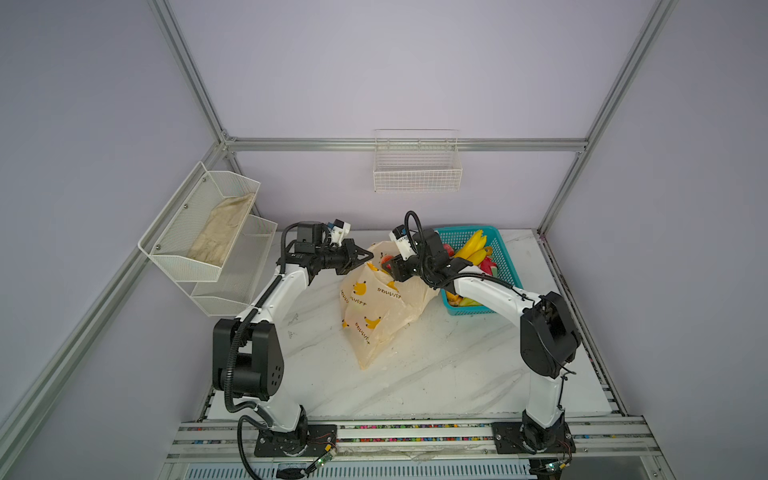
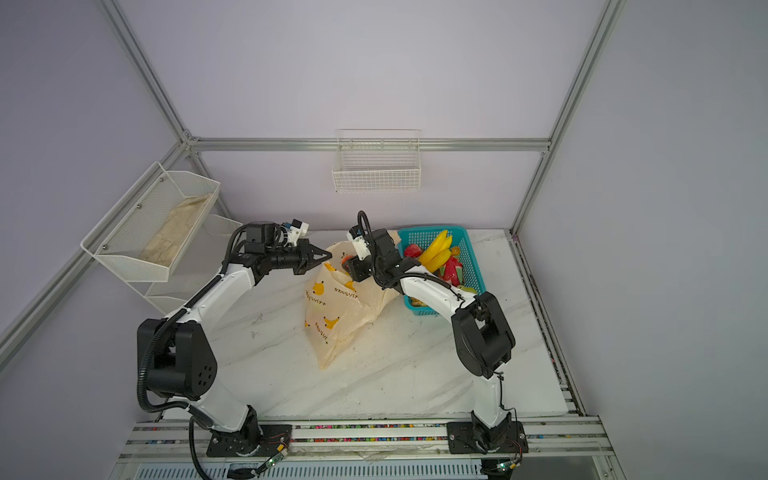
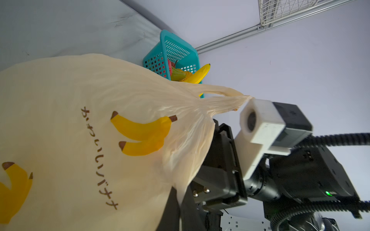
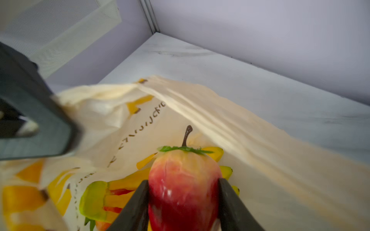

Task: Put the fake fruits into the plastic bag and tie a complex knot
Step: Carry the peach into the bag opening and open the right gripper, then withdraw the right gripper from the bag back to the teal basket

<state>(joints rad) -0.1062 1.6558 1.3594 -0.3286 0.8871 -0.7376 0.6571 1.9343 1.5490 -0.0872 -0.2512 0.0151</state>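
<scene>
Your left claw (image 1: 369,256) is pinched shut on the thin cream banana-print plastic bag (image 1: 374,307) — holding its mouth open for the glossy red plastic fruit (image 4: 184,192) clamped in your right claw (image 4: 182,181).

White marble table (image 1: 436,374), plastic bag (image 1: 374,309), teal basket (image 1: 506,259)

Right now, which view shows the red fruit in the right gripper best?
Right wrist view: the red fruit fills the foreground between the right gripper's jaws, over the plastic bag. Both top views show only a red sliver; the left wrist view, nothing.
</scene>
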